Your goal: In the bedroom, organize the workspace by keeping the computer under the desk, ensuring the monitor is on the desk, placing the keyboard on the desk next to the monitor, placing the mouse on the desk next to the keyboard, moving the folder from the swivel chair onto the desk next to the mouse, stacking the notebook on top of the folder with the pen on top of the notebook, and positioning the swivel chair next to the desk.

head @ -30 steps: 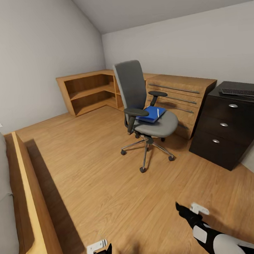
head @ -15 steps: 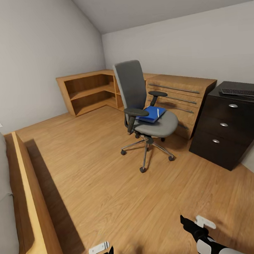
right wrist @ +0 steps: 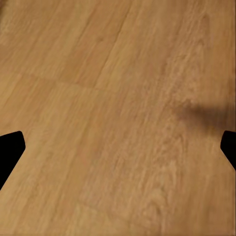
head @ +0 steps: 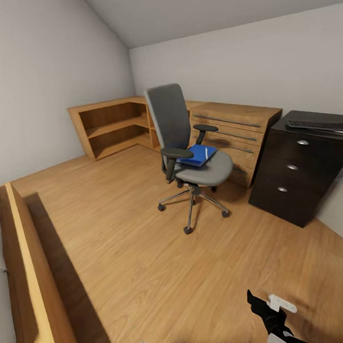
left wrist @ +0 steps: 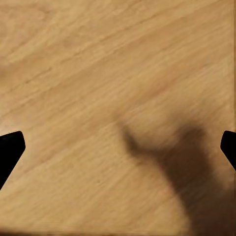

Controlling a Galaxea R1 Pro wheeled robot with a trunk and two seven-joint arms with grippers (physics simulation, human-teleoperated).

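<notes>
Both my pincers hang spread apart and empty over the wooden floor [head: 120,236]: right gripper [right wrist: 118,142] and left gripper [left wrist: 118,147], since I am only travelling. Right of frame stands the black desk with silver-knobbed drawers [head: 300,183]. At centre, the grey upholstered swivel chair [head: 182,140] carries the bright blue flat folder [head: 193,156]. Topmost lies the thin white pen [head: 206,152].

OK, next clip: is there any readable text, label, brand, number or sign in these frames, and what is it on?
None can be read.
The folder on the swivel chair: plain blue, no label visible.
The keyboard on the desk: key legends too small to read.
The wooden shelf unit and drawer unit: no markings.
Both wrist views show bare wood floor, with no writing.
</notes>
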